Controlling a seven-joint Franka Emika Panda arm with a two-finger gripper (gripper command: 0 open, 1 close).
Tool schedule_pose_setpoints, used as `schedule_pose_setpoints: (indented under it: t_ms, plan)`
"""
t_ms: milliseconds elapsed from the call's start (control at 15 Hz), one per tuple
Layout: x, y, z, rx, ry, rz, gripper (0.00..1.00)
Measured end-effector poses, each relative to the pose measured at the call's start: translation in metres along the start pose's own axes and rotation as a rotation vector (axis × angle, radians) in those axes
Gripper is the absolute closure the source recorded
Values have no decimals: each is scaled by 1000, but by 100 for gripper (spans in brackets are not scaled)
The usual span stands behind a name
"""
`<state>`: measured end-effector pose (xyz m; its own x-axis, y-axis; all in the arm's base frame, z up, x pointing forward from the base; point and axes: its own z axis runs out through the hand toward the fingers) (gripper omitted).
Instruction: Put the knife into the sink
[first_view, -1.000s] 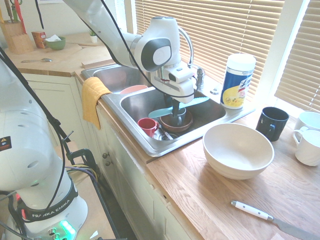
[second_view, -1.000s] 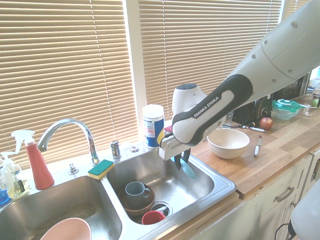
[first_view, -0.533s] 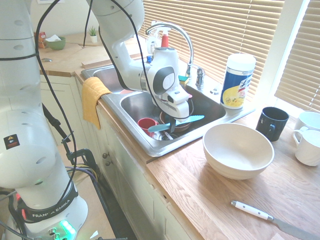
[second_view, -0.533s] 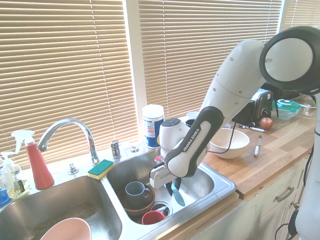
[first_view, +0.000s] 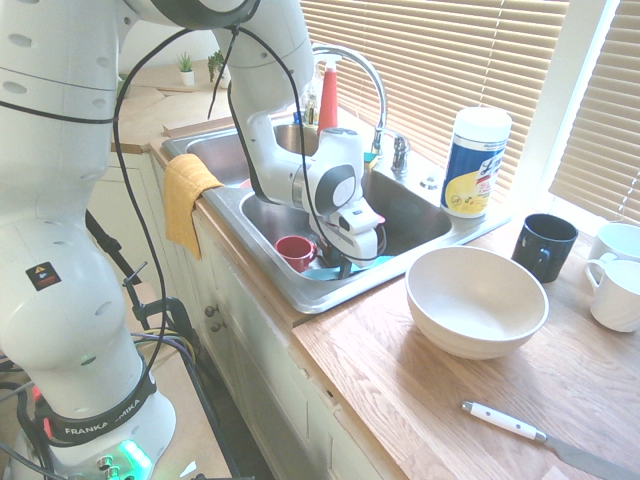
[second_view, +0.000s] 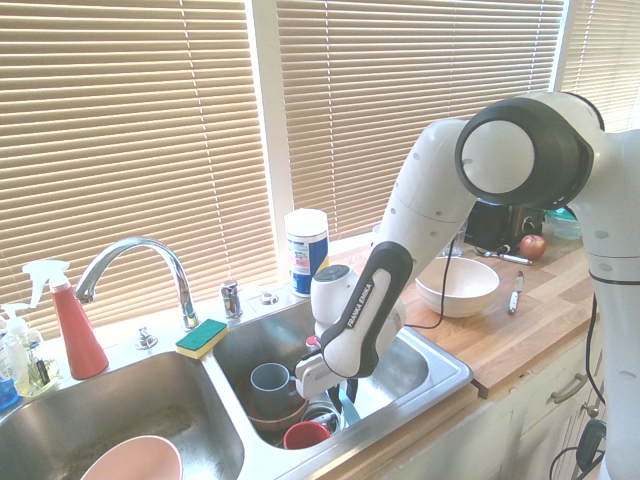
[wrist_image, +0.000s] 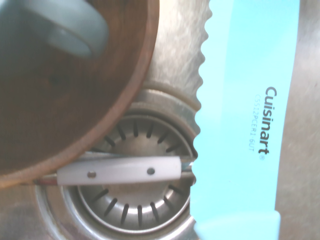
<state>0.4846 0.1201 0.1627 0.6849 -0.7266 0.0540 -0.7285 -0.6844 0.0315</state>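
Teal knife pinched in the jaws, low inside the sink basin

You have the gripper (first_view: 345, 269) down inside the basin of the sink (first_view: 407, 212) nearest the white bowl (first_view: 476, 302), its jaws closed on the teal knife (first_view: 379, 263). The knife lies crosswise between the fingertips: in the first exterior view, you can see teal sticking out on both sides of them. One end reaches toward the red mug (first_view: 295, 252), the other toward the basin wall on the white bowl's side. Your view of the basin floor is poor beneath the arm, so you can't say for sure whether the knife touches it.

In the wrist view, you see the serrated edge facing the drain strainer (wrist_image: 135, 212), with the "Cuisinart" print readable along the blade. A utensil with a white handle (wrist_image: 120, 170) lies across the strainer, its end reaching the teal edge in that view. Just beside the strainer you have the brown bowl (wrist_image: 75, 115), with the grey mug (second_view: 270, 386) in it.

Outside the sink, the white bowl stands on the wooden counter (first_view: 370, 375), and the white-handled knife (first_view: 507, 421) lies there too, well apart from your gripper.
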Motion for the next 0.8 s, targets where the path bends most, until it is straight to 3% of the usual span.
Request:
schedule_pose_setpoints:
  t_ms: [800]
  plan:
    - [5, -4, 1, 19, -6, 1, 0]
